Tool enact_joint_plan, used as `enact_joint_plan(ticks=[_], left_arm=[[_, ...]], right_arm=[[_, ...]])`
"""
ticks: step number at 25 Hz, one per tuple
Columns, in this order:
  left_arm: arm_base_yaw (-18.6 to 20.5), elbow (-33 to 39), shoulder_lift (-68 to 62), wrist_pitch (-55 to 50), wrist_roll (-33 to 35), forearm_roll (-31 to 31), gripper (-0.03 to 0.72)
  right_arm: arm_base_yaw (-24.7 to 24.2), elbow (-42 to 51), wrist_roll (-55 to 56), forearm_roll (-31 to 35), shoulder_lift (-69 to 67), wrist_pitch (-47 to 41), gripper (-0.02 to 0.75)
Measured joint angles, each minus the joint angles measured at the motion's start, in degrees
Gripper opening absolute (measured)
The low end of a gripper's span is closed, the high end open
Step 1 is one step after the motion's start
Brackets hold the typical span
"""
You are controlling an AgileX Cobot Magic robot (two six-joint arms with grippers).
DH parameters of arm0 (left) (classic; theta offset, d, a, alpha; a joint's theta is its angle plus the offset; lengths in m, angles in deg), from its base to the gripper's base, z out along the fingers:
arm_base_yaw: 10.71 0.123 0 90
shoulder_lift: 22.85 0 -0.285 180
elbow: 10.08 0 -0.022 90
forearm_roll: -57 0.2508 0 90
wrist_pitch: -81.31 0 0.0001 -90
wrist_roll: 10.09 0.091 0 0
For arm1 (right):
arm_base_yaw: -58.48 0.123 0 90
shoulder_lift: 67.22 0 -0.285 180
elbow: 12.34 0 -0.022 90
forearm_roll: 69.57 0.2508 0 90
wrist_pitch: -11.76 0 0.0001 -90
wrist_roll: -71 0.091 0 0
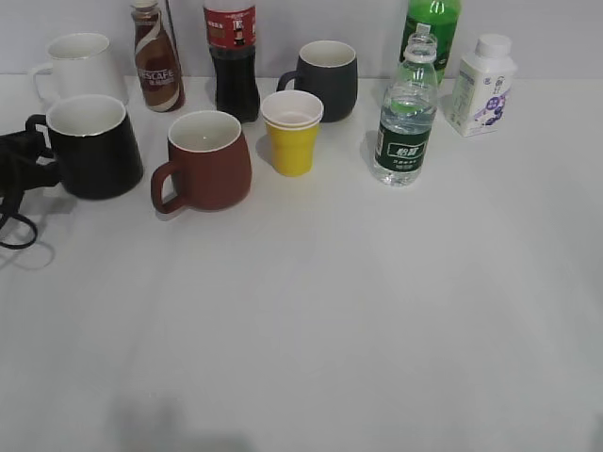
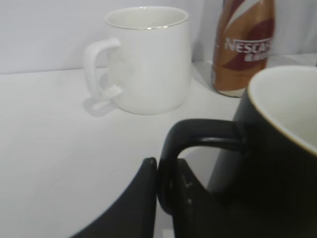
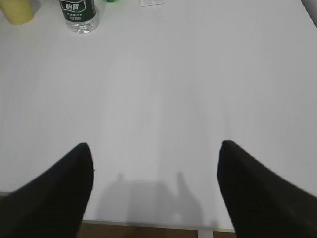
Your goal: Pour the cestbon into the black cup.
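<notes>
In the exterior view the black cup stands at the left edge of the frame on the white bench, its handle turned leftward into the left gripper, which reaches in from that edge, presumably so the cup cannot slide or tip once water goes in. The cestbon stands upright and untouched in the upper right of the frame, cap off, well apart from the cup, with a brown-red mug and a yellow cup between them (so the bottle would have to travel across or the cup be brought over). The right arm does not appear in this view. In the left wrist view the black cup fills the lower right, and the left gripper at bottom centre is clamped on its loop handle, one finger on each side of the loop; a white mug and a Nescafe bottle stand behind in the upper part of the frame. In the right wrist view the right gripper hangs over bare bench with its jaws spread wide and nothing between them, while the cestbon shows only at the top left corner, far off; my reading is that the bottle has not yet been approached, and the pour is not begun.
</notes>
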Motion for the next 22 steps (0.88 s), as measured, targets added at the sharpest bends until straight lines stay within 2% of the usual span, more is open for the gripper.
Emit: enact_joint_plan(ticks=[6, 9, 11, 14, 17, 18, 20, 22], left_arm=[[0.00, 1.99, 4.23, -2.34, 0.88, 1.39, 0.046], [0.00, 1.99, 6.01, -2.20, 0.88, 1.27, 0.046], [0.00, 1.99, 6.86, -1.98, 0.27, 1.08, 0.046], [0.00, 1.99, 8.10, -2.04, -3.14, 0.81, 0.046], [0.00, 1.99, 10.01, -1.91, -4.48, 0.77, 0.046], [0.00, 1.99, 10.92, -1.85, -4.55, 0.84, 0.046], [0.00, 1.99, 12.94, -1.74, -4.92, 1.53, 0.046], [0.00, 2.04, 15.36, -1.53, -5.86, 3.12, 0.046]], right_arm=[[0.00, 0.00, 0.00, 0.97, 0.00, 0.08, 0.588], [0.00, -0.38, -1.23, 3.96, -0.27, 1.41, 0.588], [0.00, -0.74, -4.51, 7.88, -2.08, 5.09, 0.588], [0.00, -0.80, -12.14, 15.50, -8.53, 15.58, 0.573], [0.00, -0.93, -23.24, 25.65, -19.62, 26.82, 0.552], [0.00, -0.93, -27.59, 31.08, -24.07, 30.09, 0.545], [0.00, -0.93, -41.42, 44.28, -32.34, 36.65, 0.533], [0.00, -1.11, -57.46, 62.15, -41.04, 40.26, 0.519]])
